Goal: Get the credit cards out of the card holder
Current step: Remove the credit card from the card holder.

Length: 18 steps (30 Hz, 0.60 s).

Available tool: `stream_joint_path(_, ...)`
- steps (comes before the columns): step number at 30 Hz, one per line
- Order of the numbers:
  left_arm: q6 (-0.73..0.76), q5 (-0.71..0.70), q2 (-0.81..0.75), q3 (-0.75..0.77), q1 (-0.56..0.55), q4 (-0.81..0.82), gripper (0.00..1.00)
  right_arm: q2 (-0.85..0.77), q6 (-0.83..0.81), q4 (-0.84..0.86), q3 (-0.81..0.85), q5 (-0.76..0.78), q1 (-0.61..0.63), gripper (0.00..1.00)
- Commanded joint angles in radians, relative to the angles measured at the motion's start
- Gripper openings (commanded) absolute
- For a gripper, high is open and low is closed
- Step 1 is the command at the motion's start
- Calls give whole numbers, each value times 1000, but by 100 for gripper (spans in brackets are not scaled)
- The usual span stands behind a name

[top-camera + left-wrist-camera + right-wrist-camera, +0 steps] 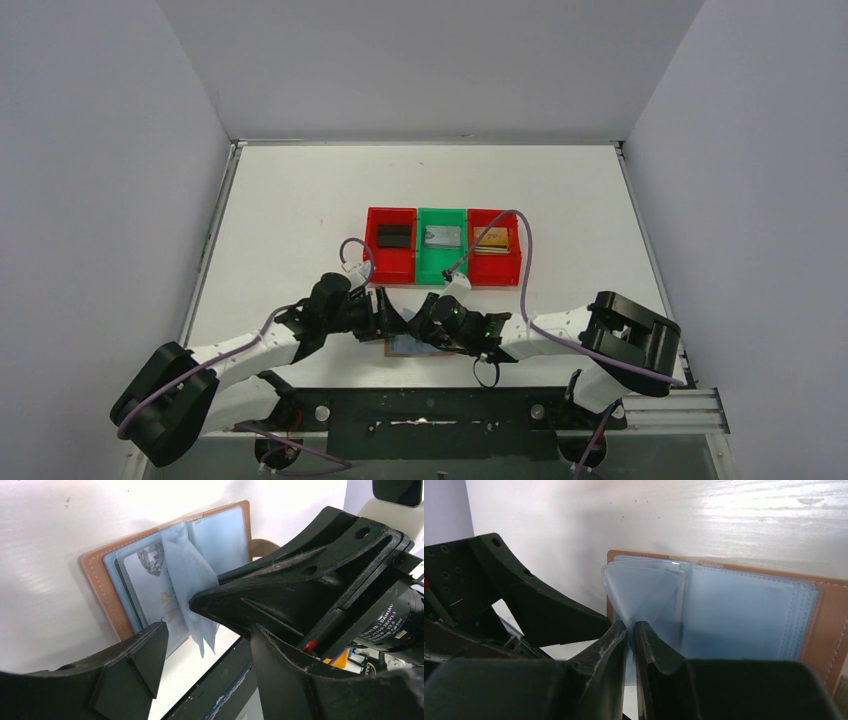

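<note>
Left wrist view showed the card holder (97, 575) open flat near the table (40, 530) edge, a pale card (150, 587) inside. The right gripper (630, 627) pinched one clear sleeve (644, 590); the left gripper (207, 635) gaped empty. Catching sleeve along with card might have dragged the holder off.

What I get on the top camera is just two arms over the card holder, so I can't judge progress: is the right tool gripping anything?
Observer: Yes. In its wrist view the right tool is pinched shut on a translucent plastic sleeve of the open card holder.
Operator: Any card left inside?
Observer: The left wrist view shows one card, with a silver emblem and gold lettering, tucked in a sleeve.
Operator: And the left tool?
Observer: The left tool is open beside a corner of the holder, holding nothing.
</note>
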Motion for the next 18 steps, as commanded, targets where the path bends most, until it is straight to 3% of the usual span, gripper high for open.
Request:
stream_joint_path(1, -4, -13, 44, -8, -38, 152, 57, -43, 17, 56, -13, 16, -6, 14)
stream_joint_path(5, -11, -19, 64, -14, -53, 177, 43, -42, 17, 53, -10, 13, -11, 14)
stream_joint_path(8, -11, -28, 51, -25, -57, 174, 41, -42, 18, 50, -9, 13, -12, 15)
stream_joint_path(18, -76, -171, -13, -21, -47, 94, 57, -43, 18, 45, -9, 12, -12, 15)
